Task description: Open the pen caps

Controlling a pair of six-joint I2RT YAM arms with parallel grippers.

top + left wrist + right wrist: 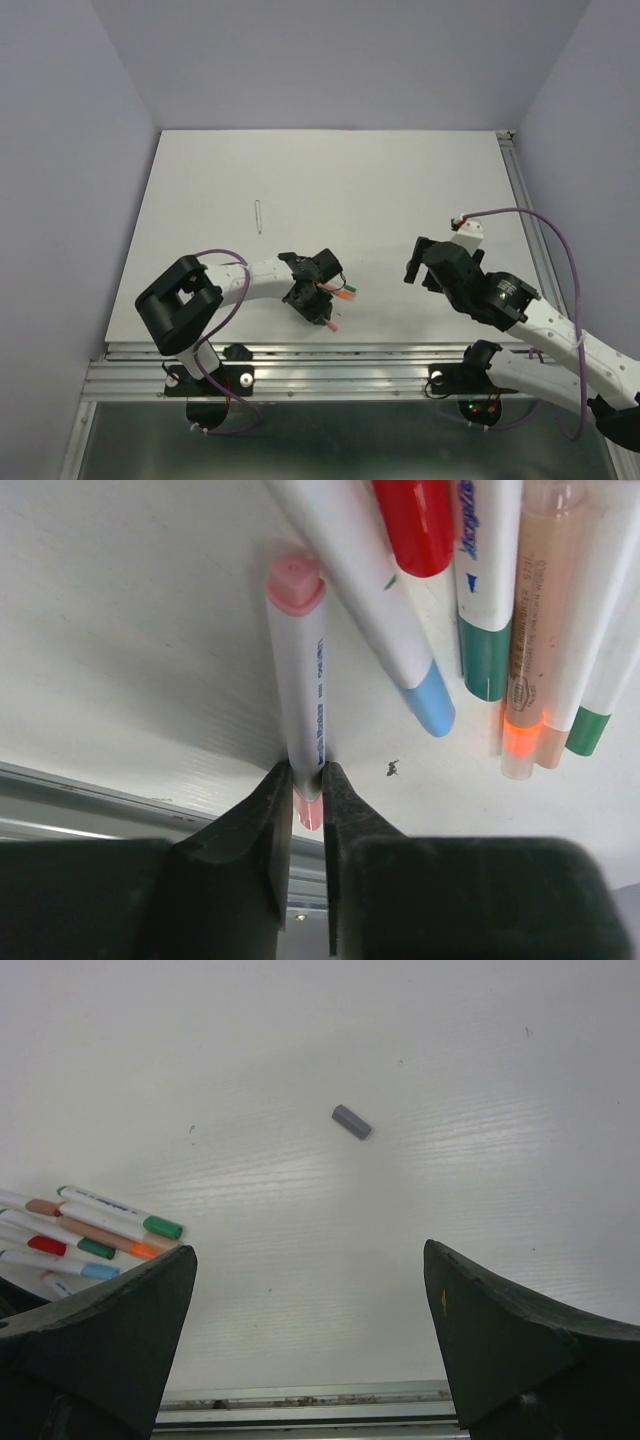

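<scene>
While the pink pen (298,670) lies on the white table (120,630), the near end of its white barrel is pinched between the almost closed jaws of the left gripper (307,780). Just to its right, a blue cap (432,705), a red cap (415,525), a green cap (486,660) and an orange cap (520,740) are seen fitted on the other pens (90,1225), which are bunched together. The right gripper (309,1250) is held well apart from them above the table, its jaws spread wide with nothing gripped. A small grey piece (351,1121) is seen lying beyond it.
</scene>
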